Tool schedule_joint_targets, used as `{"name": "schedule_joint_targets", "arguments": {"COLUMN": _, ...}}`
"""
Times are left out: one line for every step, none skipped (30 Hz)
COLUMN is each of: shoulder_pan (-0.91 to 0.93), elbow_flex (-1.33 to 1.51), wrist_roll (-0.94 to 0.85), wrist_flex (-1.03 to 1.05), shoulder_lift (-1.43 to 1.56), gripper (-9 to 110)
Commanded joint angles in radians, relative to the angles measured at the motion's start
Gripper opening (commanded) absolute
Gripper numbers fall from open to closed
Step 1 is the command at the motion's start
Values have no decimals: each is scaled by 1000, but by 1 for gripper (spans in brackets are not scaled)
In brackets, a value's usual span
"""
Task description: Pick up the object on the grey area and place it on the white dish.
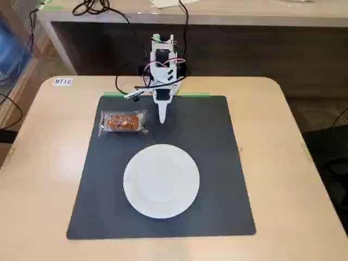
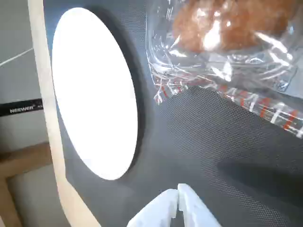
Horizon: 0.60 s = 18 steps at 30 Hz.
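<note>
- Two edges are cutting things off for you in the wrist view: the wrapped snack cake [image 2: 227,33] is running past the top, and only the tips of the gripper [image 2: 178,189] are showing.
- Your arm is folding back near the grey mat's [image 1: 217,163] far edge, gripper [image 1: 162,120] pointing down, jaws pressing together on nothing.
- Your cake [image 1: 123,122] is lying on the mat, left of the gripper, apart from the white plate [image 1: 161,180].

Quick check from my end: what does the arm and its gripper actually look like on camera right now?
The arm is white plastic with black motor blocks and a green piece at its top. Loose red, white and black wires loop around its middle. The gripper is white and narrows to a slim point; in the wrist view its two pale fingertips look smooth and unmarked.
</note>
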Motion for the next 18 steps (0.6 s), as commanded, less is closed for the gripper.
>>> {"name": "schedule_joint_targets", "arguments": {"shoulder_pan": -71, "elbow_flex": -8, "wrist_roll": 75, "wrist_flex": -43, "shoulder_lift": 21, "gripper": 0}}
{"name": "schedule_joint_targets", "arguments": {"shoulder_pan": -71, "elbow_flex": -8, "wrist_roll": 75, "wrist_flex": -44, "shoulder_lift": 21, "gripper": 0}}
{"name": "schedule_joint_targets", "arguments": {"shoulder_pan": -71, "elbow_flex": -8, "wrist_roll": 75, "wrist_flex": -44, "shoulder_lift": 21, "gripper": 0}}
{"name": "schedule_joint_targets", "arguments": {"shoulder_pan": -71, "elbow_flex": -6, "wrist_roll": 75, "wrist_flex": -44, "shoulder_lift": 21, "gripper": 0}}
{"name": "schedule_joint_targets", "arguments": {"shoulder_pan": -71, "elbow_flex": -6, "wrist_roll": 75, "wrist_flex": -44, "shoulder_lift": 21, "gripper": 0}}
{"name": "schedule_joint_targets", "arguments": {"shoulder_pan": -71, "elbow_flex": -6, "wrist_roll": 74, "wrist_flex": -44, "shoulder_lift": 21, "gripper": 0}}
{"name": "schedule_joint_targets", "arguments": {"shoulder_pan": -71, "elbow_flex": -6, "wrist_roll": 74, "wrist_flex": -44, "shoulder_lift": 21, "gripper": 0}}
{"name": "schedule_joint_targets", "arguments": {"shoulder_pan": -71, "elbow_flex": -6, "wrist_roll": 72, "wrist_flex": -44, "shoulder_lift": 21, "gripper": 0}}
{"name": "schedule_joint_targets", "arguments": {"shoulder_pan": -72, "elbow_flex": -6, "wrist_roll": 72, "wrist_flex": -46, "shoulder_lift": 21, "gripper": 0}}
{"name": "schedule_joint_targets", "arguments": {"shoulder_pan": -72, "elbow_flex": -6, "wrist_roll": 71, "wrist_flex": -46, "shoulder_lift": 21, "gripper": 0}}
{"name": "schedule_joint_targets", "arguments": {"shoulder_pan": -75, "elbow_flex": -6, "wrist_roll": 67, "wrist_flex": -46, "shoulder_lift": 21, "gripper": 0}}
{"name": "schedule_joint_targets", "arguments": {"shoulder_pan": -78, "elbow_flex": -6, "wrist_roll": 66, "wrist_flex": -46, "shoulder_lift": 21, "gripper": 0}}
{"name": "schedule_joint_targets", "arguments": {"shoulder_pan": -81, "elbow_flex": -6, "wrist_roll": 64, "wrist_flex": -44, "shoulder_lift": 21, "gripper": 0}}
{"name": "schedule_joint_targets", "arguments": {"shoulder_pan": -83, "elbow_flex": -11, "wrist_roll": 60, "wrist_flex": -37, "shoulder_lift": 21, "gripper": 0}}
{"name": "schedule_joint_targets", "arguments": {"shoulder_pan": -86, "elbow_flex": -21, "wrist_roll": 46, "wrist_flex": -21, "shoulder_lift": 21, "gripper": 0}}
{"name": "schedule_joint_targets", "arguments": {"shoulder_pan": -97, "elbow_flex": -46, "wrist_roll": 17, "wrist_flex": -2, "shoulder_lift": 21, "gripper": 0}}
{"name": "schedule_joint_targets", "arguments": {"shoulder_pan": -115, "elbow_flex": -91, "wrist_roll": -5, "wrist_flex": 12, "shoulder_lift": 21, "gripper": 0}}
{"name": "schedule_joint_targets", "arguments": {"shoulder_pan": -141, "elbow_flex": -158, "wrist_roll": -29, "wrist_flex": 25, "shoulder_lift": 21, "gripper": 0}}
